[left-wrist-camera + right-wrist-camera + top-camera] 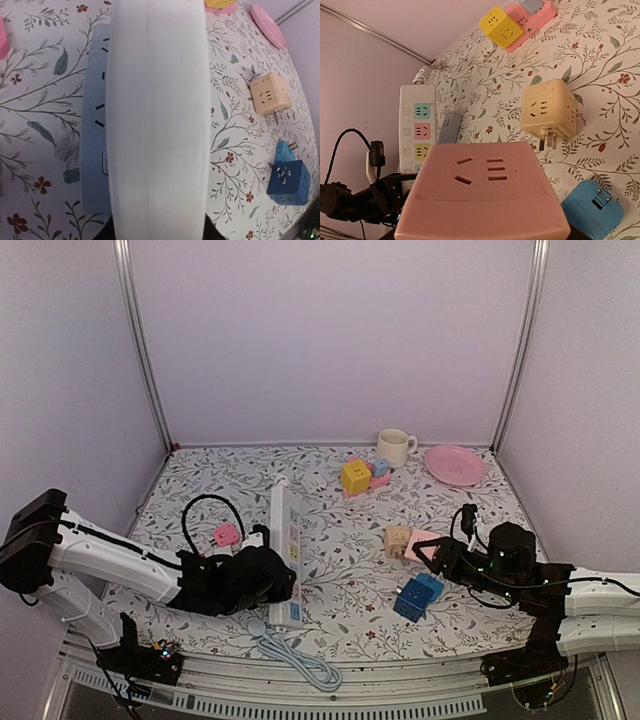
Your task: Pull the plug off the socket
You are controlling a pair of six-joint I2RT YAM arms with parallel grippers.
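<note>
Sitting clamped within the right pincer (424, 549) is the pink plug (482, 192).

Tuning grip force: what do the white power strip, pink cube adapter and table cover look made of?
The white power strip: likely moulded plastic, smooth satin, faint seam along it. The pink cube adapter: likely plastic, matte, rounded edges, moulded slots. The table cover: floral-printed sheet, cloth or vinyl, cannot tell.

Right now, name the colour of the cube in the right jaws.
The cube is pink, clearest in the right wrist view.
</note>
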